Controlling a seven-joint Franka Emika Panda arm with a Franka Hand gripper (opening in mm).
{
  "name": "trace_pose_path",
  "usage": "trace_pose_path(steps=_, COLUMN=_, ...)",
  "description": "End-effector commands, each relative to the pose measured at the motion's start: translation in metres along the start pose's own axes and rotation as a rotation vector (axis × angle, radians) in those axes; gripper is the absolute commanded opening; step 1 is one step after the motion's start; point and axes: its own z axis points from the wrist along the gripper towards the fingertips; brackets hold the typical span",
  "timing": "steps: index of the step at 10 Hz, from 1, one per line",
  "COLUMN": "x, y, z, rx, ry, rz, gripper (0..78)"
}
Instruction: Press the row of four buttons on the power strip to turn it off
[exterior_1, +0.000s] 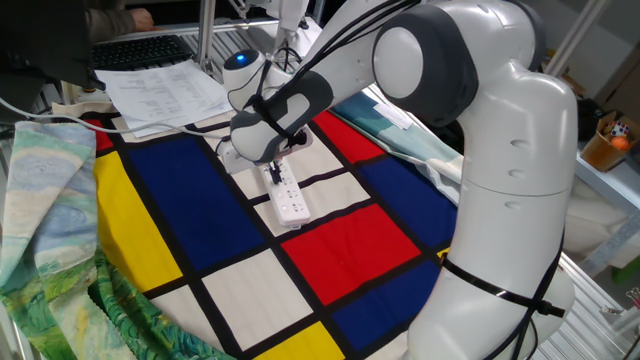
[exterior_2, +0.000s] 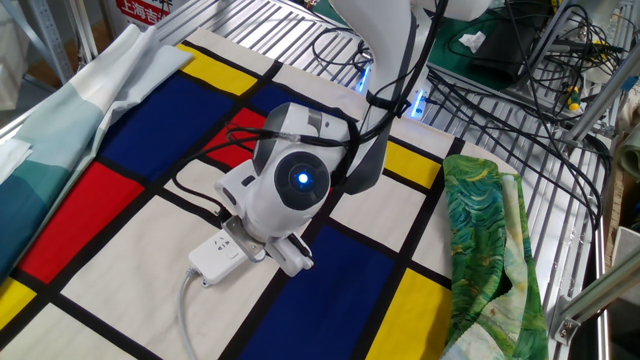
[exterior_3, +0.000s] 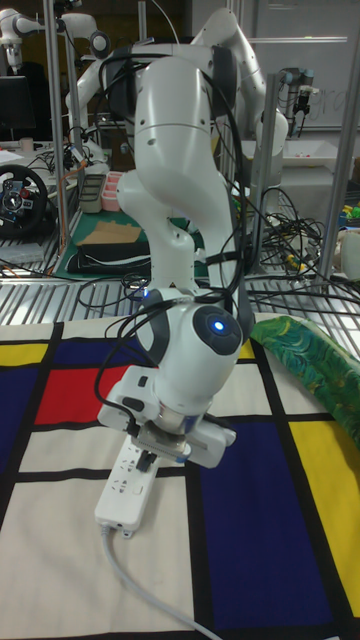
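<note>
Power strip (exterior_1: 289, 199) lies flat on a white panel of the colour-block cloth (exterior_1: 180, 200) covering the desk, long axis running diagonally in one fixed view. Thin white cord (exterior_3: 140, 585) leaves its near end in the tall fixed view. Gripper (exterior_1: 275, 172) directly over the strip's far half, fingers pointing down at its top; they are closed; cannot tell whether they touch it. The four buttons too small to make out. Wrist housing with blue light (exterior_2: 303, 179) hides most of the strip in the other fixed view. Green patterned fabric (exterior_2: 485, 240) bunched on the wire rack edge. Paper sheets (exterior_1: 165, 90) beyond the cloth. No containers on the cloth
</note>
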Motion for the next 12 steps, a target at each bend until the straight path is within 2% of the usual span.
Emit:
trace_pose_path(steps=1, x=0.002, y=0.003, z=0.008, rx=0.001, ry=-0.004, rz=0.011, gripper=0.0)
trace_pose_path(steps=8, x=0.004, y=-0.002, z=-0.001, rx=-0.003, ry=0.002, rz=0.004, gripper=0.0)
trace_pose_path(steps=10, x=0.004, y=-0.002, z=-0.009, rx=-0.003, ry=0.005, rz=0.009, gripper=0.0)
trace_pose_path(steps=12, x=0.01, y=0.0, z=-0.017, rx=-0.001, ry=0.019, rz=0.018, gripper=0.0)
